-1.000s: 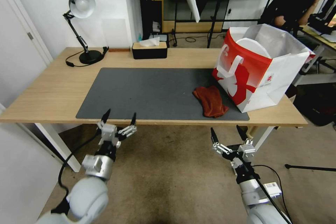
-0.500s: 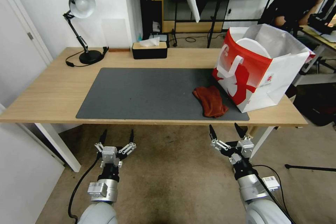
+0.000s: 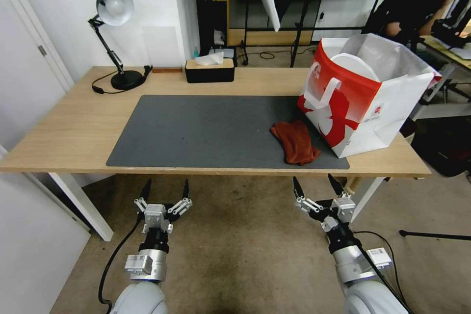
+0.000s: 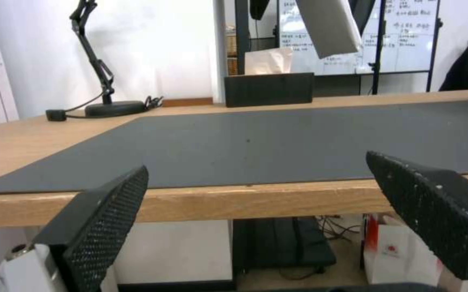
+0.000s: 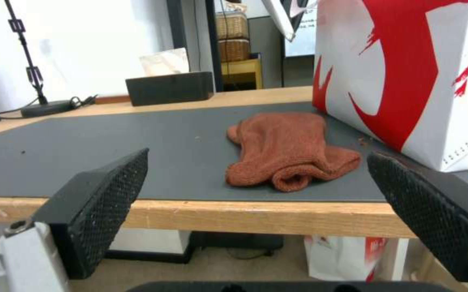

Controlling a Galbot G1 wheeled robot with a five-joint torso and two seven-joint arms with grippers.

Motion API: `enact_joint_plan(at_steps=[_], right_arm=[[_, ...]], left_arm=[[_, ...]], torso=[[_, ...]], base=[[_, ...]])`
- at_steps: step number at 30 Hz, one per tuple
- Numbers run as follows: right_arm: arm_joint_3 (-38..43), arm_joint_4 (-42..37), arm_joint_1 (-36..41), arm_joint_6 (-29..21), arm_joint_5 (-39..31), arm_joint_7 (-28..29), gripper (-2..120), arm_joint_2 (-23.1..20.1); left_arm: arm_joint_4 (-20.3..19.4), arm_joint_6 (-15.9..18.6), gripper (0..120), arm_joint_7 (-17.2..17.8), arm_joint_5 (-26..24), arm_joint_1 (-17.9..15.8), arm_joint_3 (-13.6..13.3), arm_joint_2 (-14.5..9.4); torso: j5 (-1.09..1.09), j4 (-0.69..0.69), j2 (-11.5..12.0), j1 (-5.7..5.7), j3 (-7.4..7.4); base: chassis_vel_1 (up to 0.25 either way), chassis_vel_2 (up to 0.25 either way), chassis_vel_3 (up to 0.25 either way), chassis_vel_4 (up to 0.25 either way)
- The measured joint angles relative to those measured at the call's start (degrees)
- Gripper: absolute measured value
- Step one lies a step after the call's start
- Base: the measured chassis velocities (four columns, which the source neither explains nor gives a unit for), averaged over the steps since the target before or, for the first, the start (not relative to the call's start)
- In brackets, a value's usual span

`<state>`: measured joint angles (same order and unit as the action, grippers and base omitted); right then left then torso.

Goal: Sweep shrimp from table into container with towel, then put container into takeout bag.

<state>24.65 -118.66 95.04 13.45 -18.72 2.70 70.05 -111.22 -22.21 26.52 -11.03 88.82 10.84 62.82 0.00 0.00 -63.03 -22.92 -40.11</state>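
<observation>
1. The left gripper (image 3: 165, 189) is held just above table height in front of the table (image 3: 73, 127), fingers spread, nothing gripped.
2. The right gripper (image 3: 314, 186) is likewise held low, spread and empty.
3. The towel (image 3: 295, 141) is seen crumpled on the grey mat (image 3: 196, 130), beside the takeout bag (image 3: 365, 100).
4. The container (image 3: 354, 66) is seen inside the bag.

The white container (image 3: 354, 67) sits inside the takeout bag (image 3: 363, 95); the towel (image 3: 296, 141) lies beside it on the grey mat (image 3: 196, 130).
</observation>
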Motion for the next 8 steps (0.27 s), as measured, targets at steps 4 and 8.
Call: enact_joint_plan(at_steps=[4, 8], right_arm=[[0.00, 0.01, 0.00, 0.00, 0.00, -0.01, 100, 0.00], [0.00, 0.03, 0.01, 0.00, 0.00, -0.02, 100, 0.00]], left_arm=[[0.00, 0.01, 100, -0.01, -0.03, -0.03, -0.02, -0.03], [0.00, 0.05, 100, -0.02, -0.10, -0.08, -0.05, -0.07]], torso=[[0.00, 0.00, 0.00, 0.00, 0.00], [0.00, 0.00, 0.00, 0.00, 0.00]], base=[[0.000, 0.000, 0.000, 0.000], [0.000, 0.000, 0.000, 0.000]])
